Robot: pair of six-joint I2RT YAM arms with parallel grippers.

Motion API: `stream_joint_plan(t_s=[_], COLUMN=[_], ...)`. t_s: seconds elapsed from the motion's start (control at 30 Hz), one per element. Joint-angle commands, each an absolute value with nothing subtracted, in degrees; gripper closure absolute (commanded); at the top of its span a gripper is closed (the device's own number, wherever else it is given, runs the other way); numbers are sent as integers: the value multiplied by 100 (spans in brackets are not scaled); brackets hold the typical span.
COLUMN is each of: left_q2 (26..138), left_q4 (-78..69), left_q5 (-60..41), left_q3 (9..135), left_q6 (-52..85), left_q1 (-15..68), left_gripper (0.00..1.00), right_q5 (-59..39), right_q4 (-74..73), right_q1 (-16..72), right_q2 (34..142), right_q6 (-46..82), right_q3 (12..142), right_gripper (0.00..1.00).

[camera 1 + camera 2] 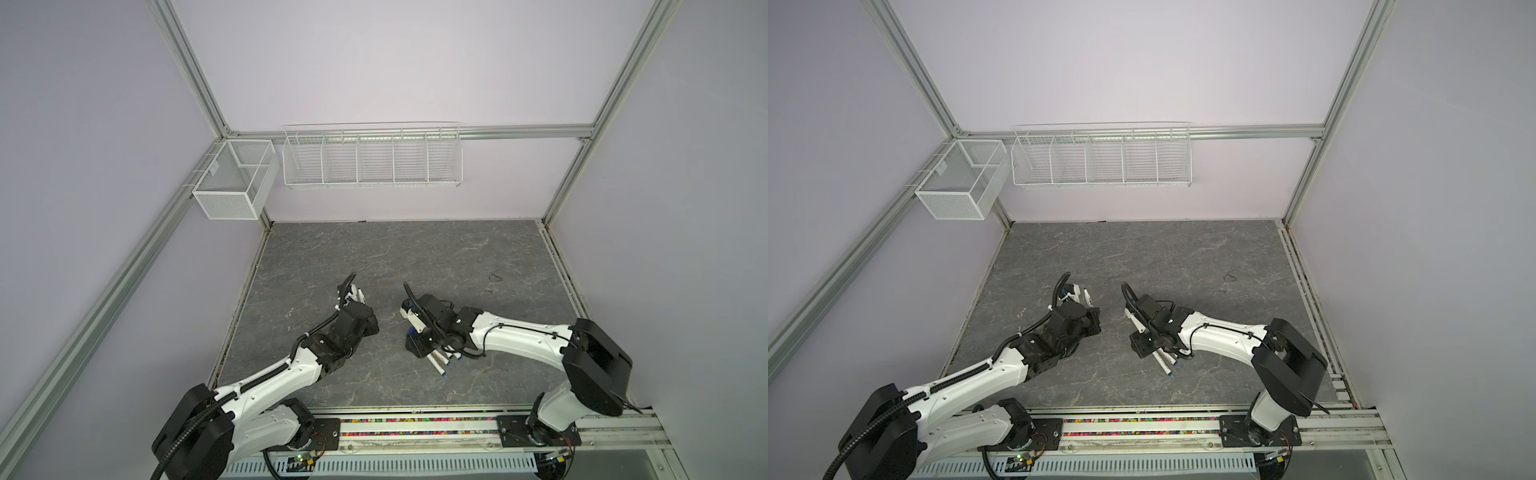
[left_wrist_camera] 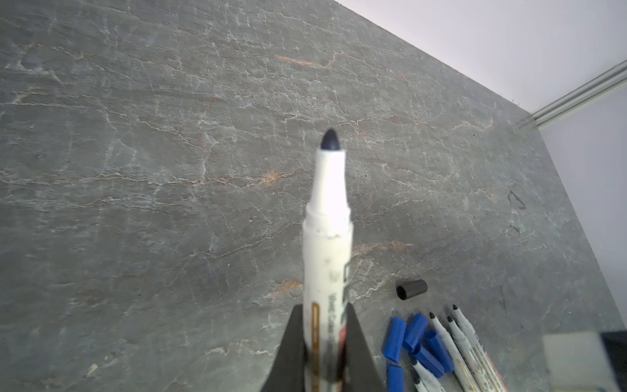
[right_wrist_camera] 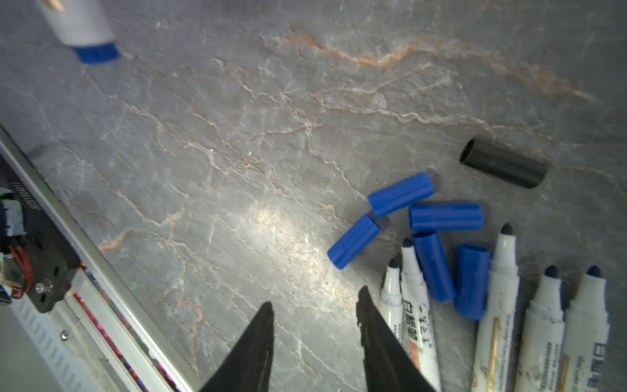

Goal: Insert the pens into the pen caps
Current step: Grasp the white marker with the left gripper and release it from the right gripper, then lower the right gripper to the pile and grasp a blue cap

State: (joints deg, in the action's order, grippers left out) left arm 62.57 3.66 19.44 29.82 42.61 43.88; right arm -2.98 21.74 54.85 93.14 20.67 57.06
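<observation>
**Uncapped pen point(image 2: 327, 237) in the left hand point(image 2: 324, 307)**

The left hand clamps narrow on the white pen, dark tip bare, above the grey surface point(image 2: 135, 169). The right hand point(image 3: 315, 297) hovers, jaws apart and empty, just beside five blue caps point(image 3: 400, 194) and five uncapped loose pens point(image 3: 502, 288) lying on it; a black cap point(image 3: 504, 167) lies slightly apart.

The left arm point(image 1: 266, 378) is extended from the near left base toward the middle, with the wrist raised and angled forward. The left gripper point(image 2: 324, 307) is closed on a pen point(image 2: 327, 237), which is clamped between the jaws with its tip pointing outward. The right arm point(image 1: 519, 336) is bent at the elbow and reached inward. The right gripper point(image 3: 316, 297) is pointed downward, with its jaws held apart and empty.
</observation>
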Motion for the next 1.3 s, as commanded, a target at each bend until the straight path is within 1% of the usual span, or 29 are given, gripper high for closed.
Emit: stream_joint_plan(t_s=[0.0,0.33,0.77,0.97,1.03,1.27], left_q2=[6117,6064,6065,6075,6082,6064], left_q4=[526,582,588,575,587,570], left_q5=[2184,2233,2232,2215,2228,2229], left_q3=[2870,2868,2874,2890,2887,2878], left_q6=[4403,4355,4298,4287,4277,4272], left_q1=[4359,4351,4351,4351,4350,4351], left_gripper=[100,100,100,100,100,100], right_q5=[-264,-67,-18,117,262,743], right_q4=[2414,2730,2883,3008,3087,3346], right_q1=[5484,5477,5480,5528,5577,5813], right_q2=[9526,10195,10646,10852,10910,11168], right_q6=[1925,2040,2009,1928,1889,1720], right_q3=[5959,6395,6716,6881,6932,7138], right_gripper=[56,57,59,64,67,72])
